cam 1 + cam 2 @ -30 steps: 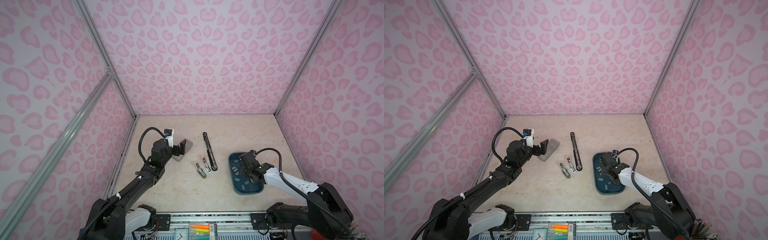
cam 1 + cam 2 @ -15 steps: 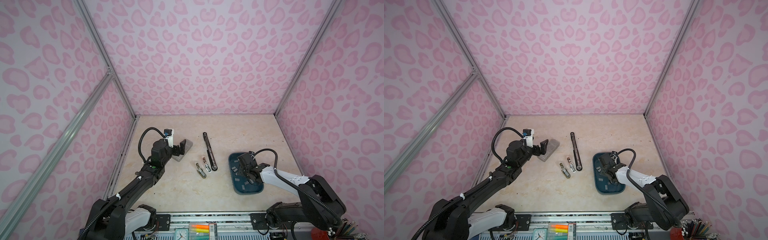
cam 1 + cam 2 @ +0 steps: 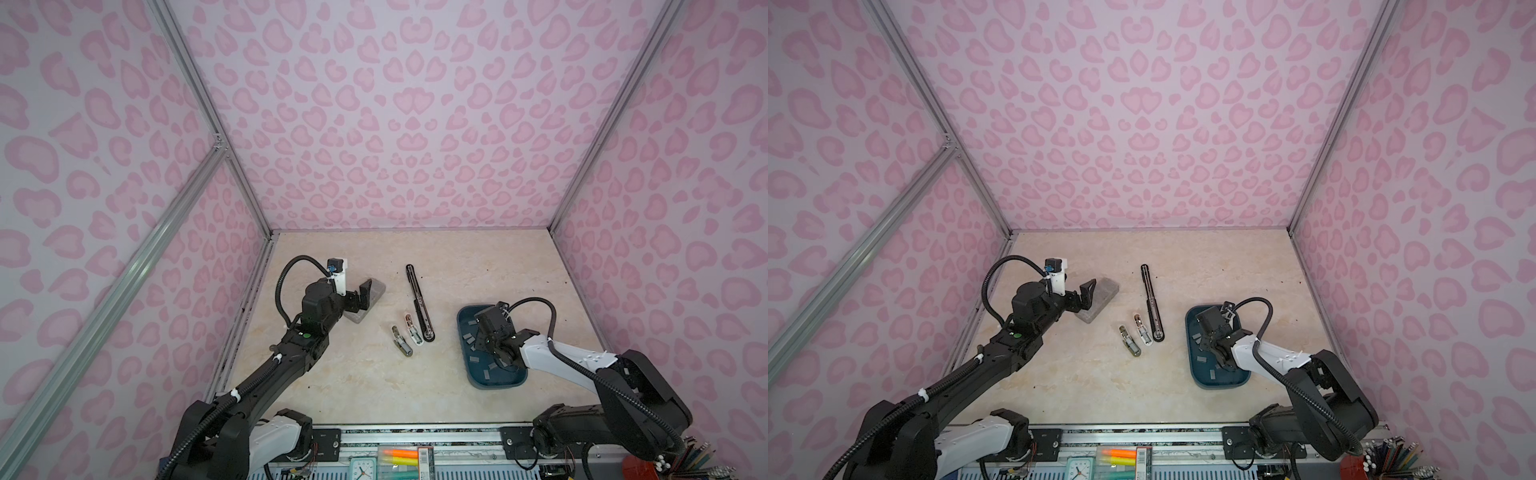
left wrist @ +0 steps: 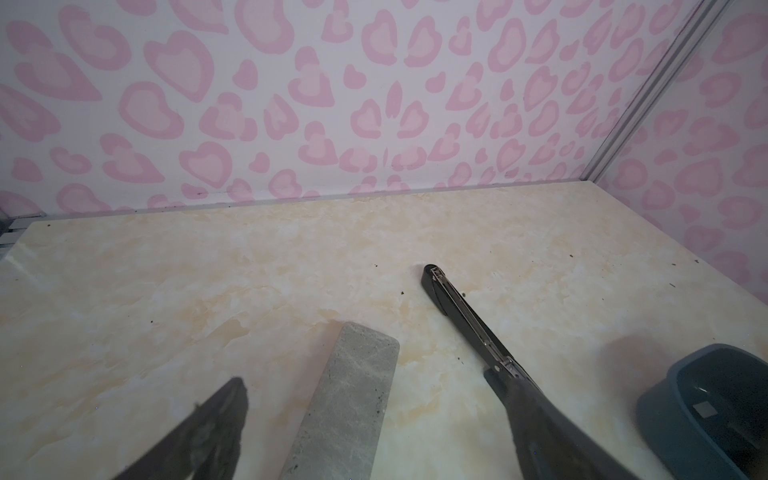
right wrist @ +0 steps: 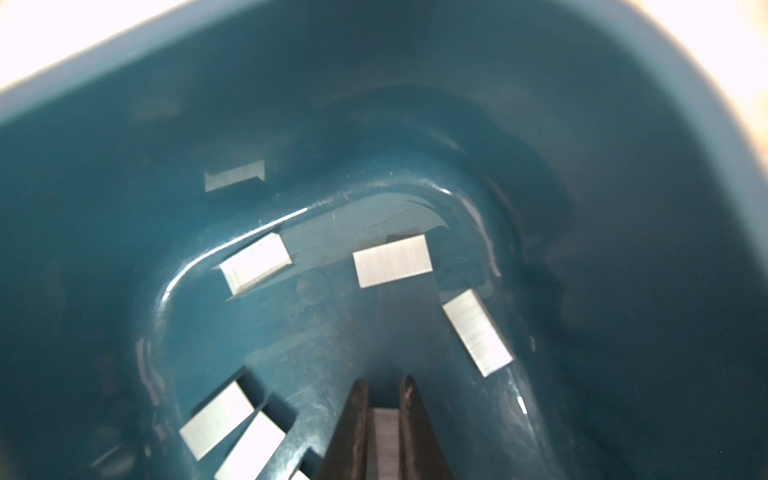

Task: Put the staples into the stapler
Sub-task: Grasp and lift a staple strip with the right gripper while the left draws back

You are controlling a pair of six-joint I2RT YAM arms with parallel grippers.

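The black stapler [image 3: 419,305] [image 3: 1153,305] [image 4: 461,309] lies opened out flat and long at mid-table. Several silver staples [image 5: 392,259] [image 3: 473,357] lie scattered in the blue tray [image 3: 494,386] [image 3: 1221,384] on the right. My right gripper [image 5: 383,384] [image 3: 482,340] reaches down into the tray and is shut on one staples strip [image 5: 384,432], which sits lengthwise between the two dark fingers. On the left, my left gripper [image 3: 360,298] [image 3: 1084,295] [image 4: 374,415] hangs wide open over a grey speckled block [image 4: 345,399], holding nothing.
The grey block [image 3: 376,286] [image 3: 1106,293] lies left of the stapler. Two small metal pieces [image 3: 401,340] [image 3: 413,332] lie side by side just left of the stapler's near end. Pink patterned walls close in the table on three sides.
The right gripper's fingers have closed on a staples strip inside the tray, and its arm has shifted slightly. The left arm has not moved.
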